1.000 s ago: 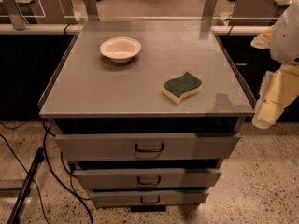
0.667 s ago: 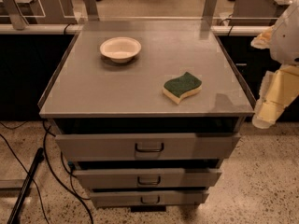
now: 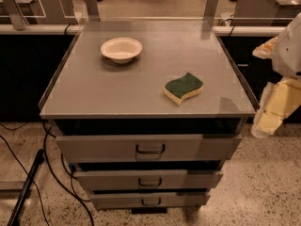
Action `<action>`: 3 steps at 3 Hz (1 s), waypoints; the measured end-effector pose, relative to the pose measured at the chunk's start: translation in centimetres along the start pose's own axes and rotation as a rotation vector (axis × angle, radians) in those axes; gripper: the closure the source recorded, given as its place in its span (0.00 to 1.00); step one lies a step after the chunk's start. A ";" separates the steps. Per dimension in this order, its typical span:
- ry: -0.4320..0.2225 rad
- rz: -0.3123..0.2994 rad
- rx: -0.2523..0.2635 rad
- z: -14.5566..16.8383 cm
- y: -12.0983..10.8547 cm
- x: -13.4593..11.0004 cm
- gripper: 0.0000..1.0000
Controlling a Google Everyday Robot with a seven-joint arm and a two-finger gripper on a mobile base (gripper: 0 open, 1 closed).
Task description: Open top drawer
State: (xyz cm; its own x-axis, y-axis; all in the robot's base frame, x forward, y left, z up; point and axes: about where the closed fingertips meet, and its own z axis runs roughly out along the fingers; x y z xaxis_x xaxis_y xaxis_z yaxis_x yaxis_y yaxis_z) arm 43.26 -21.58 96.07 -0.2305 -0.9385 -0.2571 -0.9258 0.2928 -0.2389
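Note:
The top drawer (image 3: 99,148) is the widest grey front of three, right under the grey cabinet top (image 3: 89,95). Its small dark wire handle (image 3: 150,149) sits at centre. A dark gap shows between the drawer front and the top. My gripper (image 3: 269,114) hangs at the right edge of the view, beside the cabinet's right front corner, pale yellow under a white arm part (image 3: 290,51). It is off to the right of the drawer front and above its level, touching nothing.
A white bowl (image 3: 121,49) and a green and yellow sponge (image 3: 183,88) lie on the cabinet top. Two narrower drawers (image 3: 108,180) (image 3: 117,200) sit below. Black cables (image 3: 28,173) run over the speckled floor at left. Desks stand behind.

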 end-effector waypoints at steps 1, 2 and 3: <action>-0.029 0.017 -0.021 1.5 1.0 0.2 0.00; -0.049 0.044 -0.065 3.5 2.7 0.7 0.00; -0.068 0.075 -0.117 5.5 4.6 1.0 0.00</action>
State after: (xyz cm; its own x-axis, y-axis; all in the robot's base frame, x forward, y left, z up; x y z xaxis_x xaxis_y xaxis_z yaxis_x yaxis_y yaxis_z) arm 40.44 -20.20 89.57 -0.2833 -0.8992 -0.3336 -0.9363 0.3346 -0.1069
